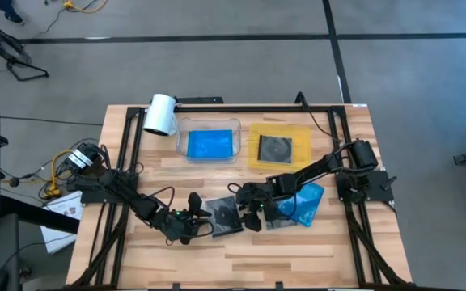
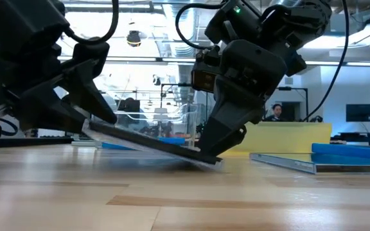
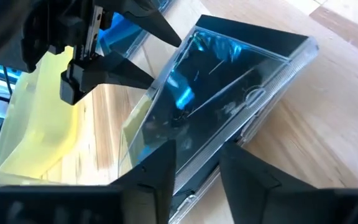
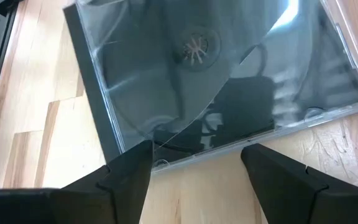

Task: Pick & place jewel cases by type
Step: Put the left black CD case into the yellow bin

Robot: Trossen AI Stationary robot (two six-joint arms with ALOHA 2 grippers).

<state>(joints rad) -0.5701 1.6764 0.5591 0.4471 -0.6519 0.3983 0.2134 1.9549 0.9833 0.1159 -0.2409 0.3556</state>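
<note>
Low view: a grey-clear jewel case (image 2: 149, 144) is seen tilted, one edge raised toward the left gripper (image 2: 92, 112) and the opposite edge resting on the counter (image 2: 185, 199) under the tip of the right gripper (image 2: 220, 138). The case lies directly between the two sets of jaws, its flat face slanting down from the left jaws to the right ones. In the left wrist view, one edge of the case (image 3: 229, 118) is seen entering the gap of the left jaws, which straddle it; whether they are clamped on it cannot be told. In the right wrist view, the right jaws stand wide apart, with the near edge of the case (image 4: 216, 87) just ahead of the gap, not gripped. The left jaws are judged the nearer to a hold.

The case is thin, roughly square, smoky and reflective, with a central hub visible.

Beyond the right jaws, in the high view, a blue jewel case (image 1: 308, 203) lies on the counter. Farther off, a clear tray (image 1: 180, 139) holds another blue case and a yellow tray (image 1: 302, 149) holds a grey-clear one.
</note>
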